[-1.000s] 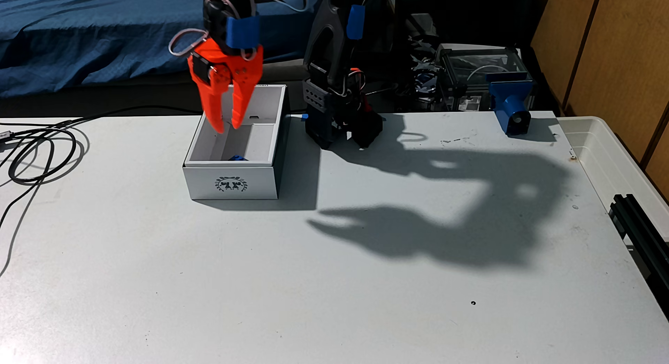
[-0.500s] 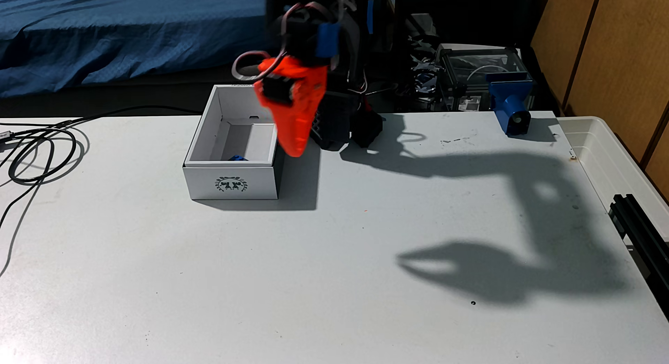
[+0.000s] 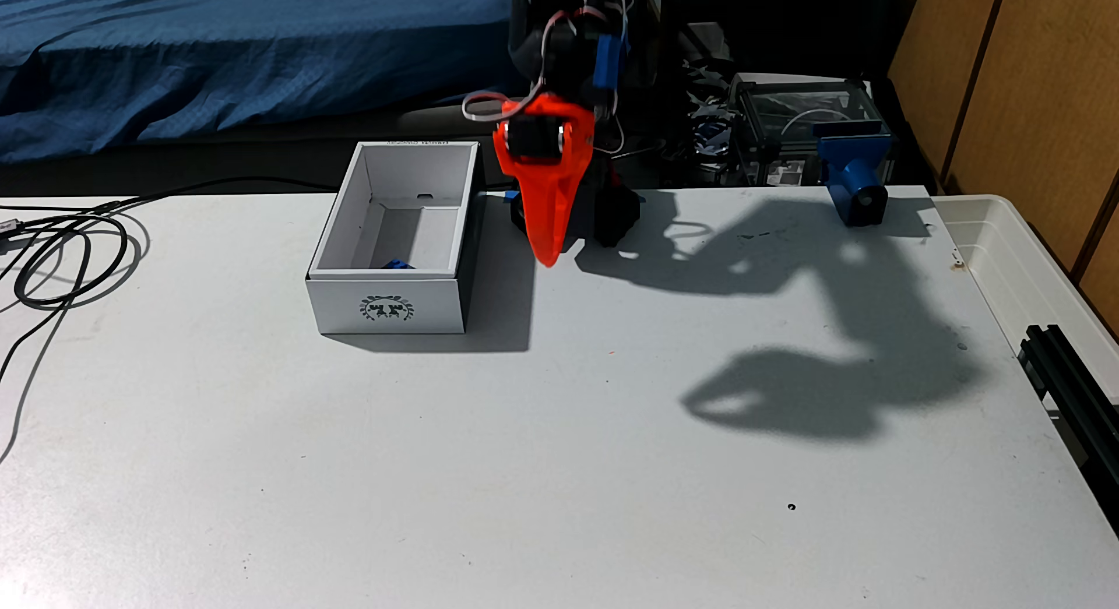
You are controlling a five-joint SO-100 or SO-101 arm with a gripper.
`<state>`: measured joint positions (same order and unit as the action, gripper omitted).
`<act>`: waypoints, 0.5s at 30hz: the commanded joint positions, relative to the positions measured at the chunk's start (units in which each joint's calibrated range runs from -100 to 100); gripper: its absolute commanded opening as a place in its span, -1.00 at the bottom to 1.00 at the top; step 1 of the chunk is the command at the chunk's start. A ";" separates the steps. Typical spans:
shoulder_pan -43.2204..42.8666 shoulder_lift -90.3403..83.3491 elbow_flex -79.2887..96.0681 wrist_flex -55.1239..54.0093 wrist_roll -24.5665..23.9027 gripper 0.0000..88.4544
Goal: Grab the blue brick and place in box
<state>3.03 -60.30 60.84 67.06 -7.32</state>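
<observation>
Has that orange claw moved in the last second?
Yes. The gripper swung from above the box to its right, off the box.

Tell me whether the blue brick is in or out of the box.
In. The blue brick lies inside the box, its top showing above the near wall.

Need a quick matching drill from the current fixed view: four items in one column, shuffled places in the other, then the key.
Things:
1. blue brick
2. gripper
3. blue mount
4. black cable

Places:
A. looped at the table's left edge
B. inside the box, by its near wall
C. far right of the table, before the tub
D. hanging just right of the box, pointing down

Pairs: 1-B, 2-D, 3-C, 4-A
</observation>
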 commanded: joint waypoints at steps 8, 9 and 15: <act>0.17 -12.55 14.05 -4.72 2.34 -0.98; 0.17 -12.72 14.67 -4.72 2.34 -0.98; 0.17 -14.58 20.70 -9.63 2.61 -0.98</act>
<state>3.03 -73.82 79.97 60.21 -5.16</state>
